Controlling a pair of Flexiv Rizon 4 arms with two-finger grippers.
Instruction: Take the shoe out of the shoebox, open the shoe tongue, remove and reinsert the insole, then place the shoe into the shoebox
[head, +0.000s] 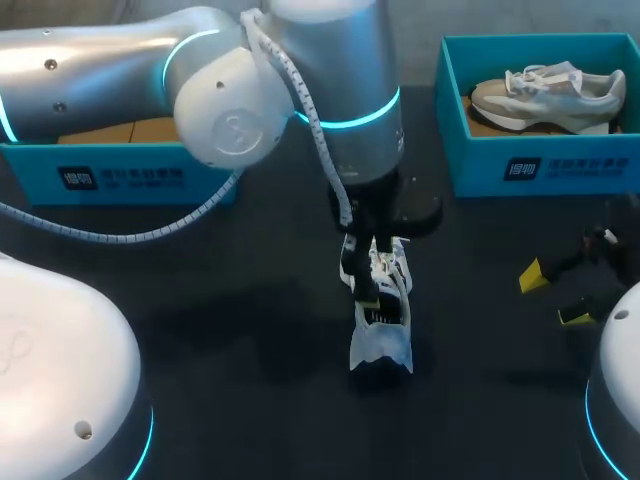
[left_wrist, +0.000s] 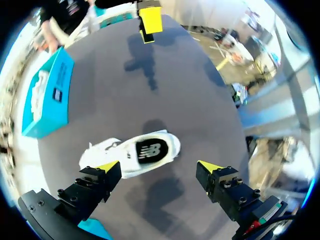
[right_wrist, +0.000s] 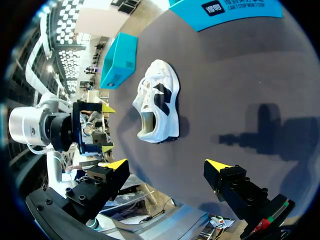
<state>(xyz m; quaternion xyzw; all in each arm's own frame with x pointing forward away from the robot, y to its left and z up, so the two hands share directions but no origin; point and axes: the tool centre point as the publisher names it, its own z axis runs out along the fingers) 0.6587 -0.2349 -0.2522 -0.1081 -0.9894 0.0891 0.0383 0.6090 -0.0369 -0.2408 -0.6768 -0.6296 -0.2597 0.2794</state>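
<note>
A white shoe (head: 381, 318) stands on the dark table in the middle, its black insole (left_wrist: 150, 150) showing through the opening. My left gripper (head: 372, 285) hangs open just above the shoe (left_wrist: 131, 156), its fingers (left_wrist: 102, 175) spread wide and clear of it. My right gripper (head: 556, 296) is open well above the table at the right, well away from the shoe (right_wrist: 159, 107), nothing between its fingers (right_wrist: 222, 172). A teal shoebox (head: 95, 170) stands at the back left, largely hidden behind my left arm.
A second teal shoebox (head: 540, 160) at the back right holds a grey-white shoe (head: 548, 95). In the left wrist view that box (left_wrist: 50, 102) lies off beyond the shoe. Bare table spreads between the shoe and my right gripper.
</note>
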